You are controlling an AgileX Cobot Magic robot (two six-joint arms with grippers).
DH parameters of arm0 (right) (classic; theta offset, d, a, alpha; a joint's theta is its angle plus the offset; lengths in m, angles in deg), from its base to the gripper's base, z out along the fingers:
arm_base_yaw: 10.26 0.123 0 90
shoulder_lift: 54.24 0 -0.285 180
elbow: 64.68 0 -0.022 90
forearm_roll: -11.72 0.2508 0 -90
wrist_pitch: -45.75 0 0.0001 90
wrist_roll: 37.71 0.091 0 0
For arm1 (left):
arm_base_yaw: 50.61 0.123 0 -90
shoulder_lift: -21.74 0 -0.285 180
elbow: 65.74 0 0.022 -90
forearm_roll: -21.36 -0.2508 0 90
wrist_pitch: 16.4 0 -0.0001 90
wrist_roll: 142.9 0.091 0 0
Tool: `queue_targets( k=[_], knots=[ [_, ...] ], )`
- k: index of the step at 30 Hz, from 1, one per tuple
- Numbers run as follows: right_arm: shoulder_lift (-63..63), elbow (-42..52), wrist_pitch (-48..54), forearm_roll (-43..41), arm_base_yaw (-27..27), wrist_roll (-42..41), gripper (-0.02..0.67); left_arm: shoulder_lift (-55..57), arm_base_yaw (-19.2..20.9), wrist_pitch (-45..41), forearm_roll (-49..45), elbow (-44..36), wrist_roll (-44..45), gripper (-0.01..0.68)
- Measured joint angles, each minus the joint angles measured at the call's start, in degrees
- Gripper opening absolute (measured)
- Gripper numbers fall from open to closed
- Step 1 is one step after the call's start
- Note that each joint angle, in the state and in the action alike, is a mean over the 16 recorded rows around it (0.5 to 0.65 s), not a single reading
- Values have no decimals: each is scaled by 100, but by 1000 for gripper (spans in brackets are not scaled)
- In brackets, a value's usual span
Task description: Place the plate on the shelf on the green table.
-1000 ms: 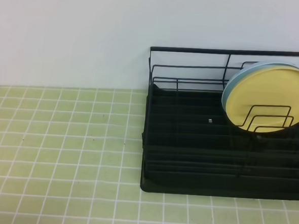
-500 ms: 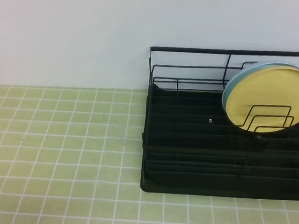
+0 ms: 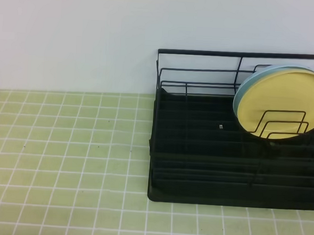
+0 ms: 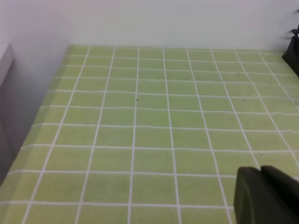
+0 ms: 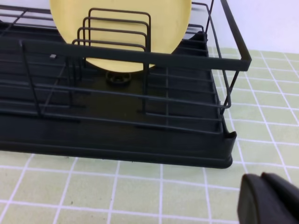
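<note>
- Plate (image 3: 286, 104): your pale-yellow one stands on edge in the shelf (image 3: 208, 152), behind its bent-wire dividers (image 3: 282, 125), fronting a light-blue plate (image 3: 243, 86).
- Shelf sits on the green table (image 3: 64, 144).
- Left hand (image 4: 266, 196) and right hand (image 5: 268, 198): you see only dark tips, holding nothing; opening cannot be told.

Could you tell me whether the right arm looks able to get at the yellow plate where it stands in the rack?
Probably yes, from above: the plate stands on edge in the shelf, its upper rim exposed. From the front, the wire dividers and front rail bar the way.
</note>
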Motion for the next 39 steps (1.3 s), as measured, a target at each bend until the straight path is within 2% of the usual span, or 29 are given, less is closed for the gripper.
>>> queue_targets(
  k=[39],
  knots=[
    [-15,0,1,0,0,3,-4,0,2,0,-26,0,162,-2]
  ],
)
